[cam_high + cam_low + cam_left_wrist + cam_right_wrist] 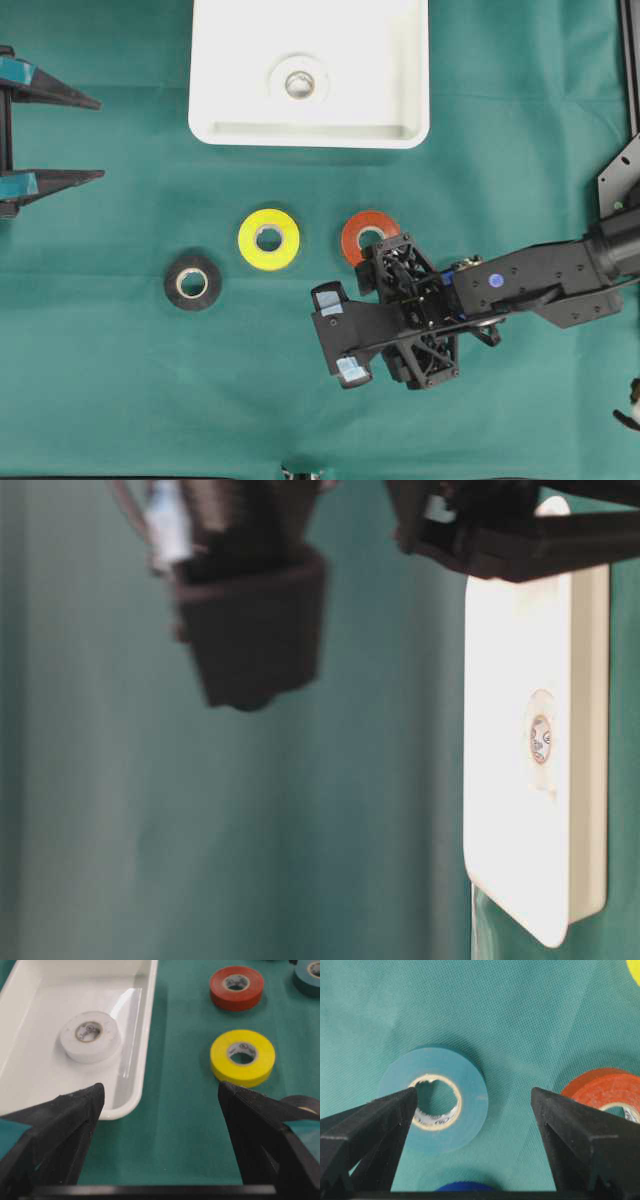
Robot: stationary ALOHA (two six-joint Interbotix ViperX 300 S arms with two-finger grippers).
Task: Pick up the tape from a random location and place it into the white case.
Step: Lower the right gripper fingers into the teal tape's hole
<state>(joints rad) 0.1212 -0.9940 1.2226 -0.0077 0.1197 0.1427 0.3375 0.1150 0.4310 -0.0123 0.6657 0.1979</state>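
The white case [400, 60] lies at the table's far edge with a white tape roll [299, 83] inside it, also seen in the left wrist view as case [150, 1010] and roll [91, 1036]. On the green cloth lie a yellow tape [268, 239], a red tape [370, 235] and a black tape [193, 283]. My right gripper [340, 335] hangs open just below the red roll. In the right wrist view, the right gripper [473, 1092] hovers over a teal tape [432, 1105], left fingertip over its hole. My left gripper [95, 140] stands open at the left edge, holding nothing.
In the left wrist view, the yellow tape [242, 1057], red tape [236, 987] and teal tape [307, 975] lie right of the case. The table-level view is blurred, with the case [510, 680] at right and dark arm parts [255, 620] above.
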